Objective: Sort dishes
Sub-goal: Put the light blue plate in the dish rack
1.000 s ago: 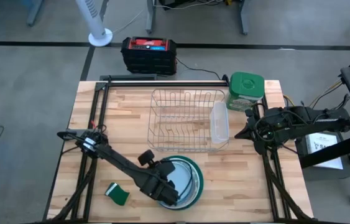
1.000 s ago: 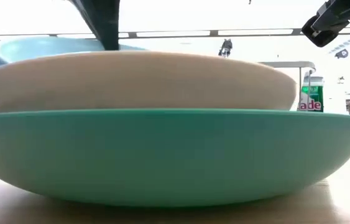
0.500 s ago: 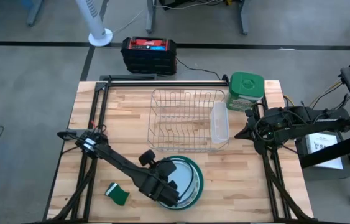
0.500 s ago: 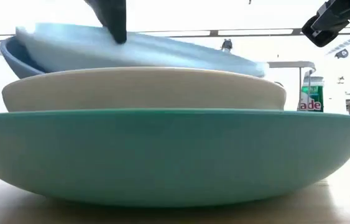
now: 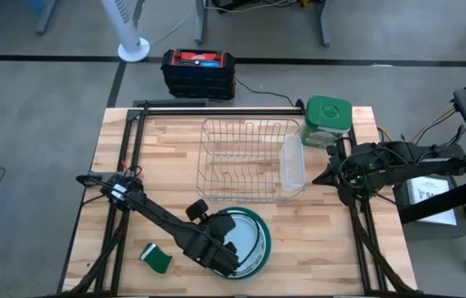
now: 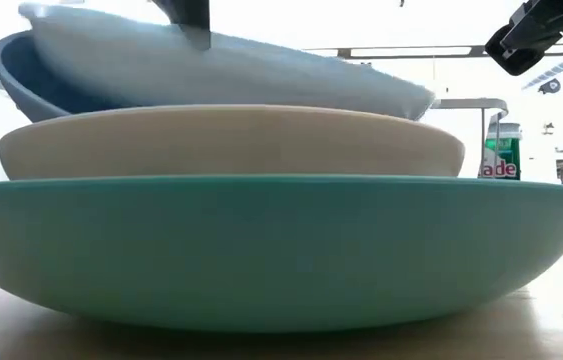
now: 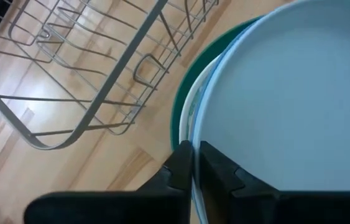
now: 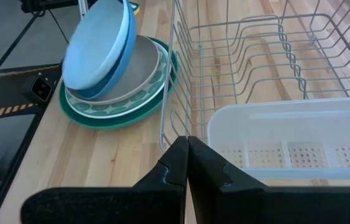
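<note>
At least four dishes are stacked near the table's front edge. The big teal-backed plate (image 6: 261,250) sits on the wood with a cream plate (image 6: 231,140) in it. On top is a light blue plate (image 6: 231,70), also seen as the light blue plate (image 8: 97,46) in the right wrist view, tipped up on one side. My left gripper (image 7: 193,149), the left gripper (image 5: 223,258) at the stack's back-left side, is shut on it. My right gripper (image 5: 317,177) waits shut at the table's right, beside the rack. My left gripper pinches the light blue plate's rim (image 7: 198,130) on its back-left side, one finger above the rim and one below. The fingers (image 6: 193,22) slant down from the table's left. That side is raised; the opposite edge (image 6: 413,100) rests on the cream plate.
A wire dish rack (image 5: 245,161) with a clear plastic tray (image 5: 292,164) on its right side stands behind the stack. A green sponge (image 5: 156,258) lies left of the plates. A green-lidded container (image 5: 328,120) stands at the back right.
My left gripper has gone up a little with the light blue plate's rim. The plate, already partly tipped before, is now tipped further, its held side lifted and its opposite edge still down.
</note>
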Action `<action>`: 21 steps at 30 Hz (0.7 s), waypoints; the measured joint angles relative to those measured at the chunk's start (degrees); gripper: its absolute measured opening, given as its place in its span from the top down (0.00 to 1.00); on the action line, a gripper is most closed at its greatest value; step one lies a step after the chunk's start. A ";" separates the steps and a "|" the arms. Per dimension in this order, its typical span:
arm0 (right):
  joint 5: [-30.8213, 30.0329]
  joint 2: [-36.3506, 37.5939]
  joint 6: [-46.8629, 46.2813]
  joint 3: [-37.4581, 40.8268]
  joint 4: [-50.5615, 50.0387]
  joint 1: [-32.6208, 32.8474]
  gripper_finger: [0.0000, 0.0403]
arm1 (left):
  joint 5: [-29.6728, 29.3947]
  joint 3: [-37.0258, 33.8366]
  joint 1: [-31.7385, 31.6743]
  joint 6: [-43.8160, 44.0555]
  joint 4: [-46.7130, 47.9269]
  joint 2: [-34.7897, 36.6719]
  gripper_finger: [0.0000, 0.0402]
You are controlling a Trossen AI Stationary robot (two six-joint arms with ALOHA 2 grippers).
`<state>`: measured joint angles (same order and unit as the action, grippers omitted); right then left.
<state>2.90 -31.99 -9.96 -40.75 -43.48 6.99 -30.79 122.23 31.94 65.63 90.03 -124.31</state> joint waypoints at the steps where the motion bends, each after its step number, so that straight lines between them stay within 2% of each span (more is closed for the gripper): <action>1: 0.00 -0.04 0.00 0.00 0.00 0.01 1.00 | 0.08 0.09 0.00 0.01 0.04 0.00 0.99; 11: 0.73 0.12 0.85 0.00 1.27 0.02 1.00 | -1.93 4.30 0.15 -0.04 -0.01 0.00 1.00; 17: 3.23 1.19 0.78 -0.01 9.24 1.18 1.00 | -3.24 4.06 0.15 -0.41 0.01 0.00 1.00; 21: 3.47 -2.24 -2.39 0.77 17.12 4.51 1.00 | -5.18 4.04 0.15 -0.22 0.00 0.00 1.00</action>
<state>6.37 -34.23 -12.34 -39.99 -26.37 11.50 -35.97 126.28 32.10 65.40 90.02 -124.31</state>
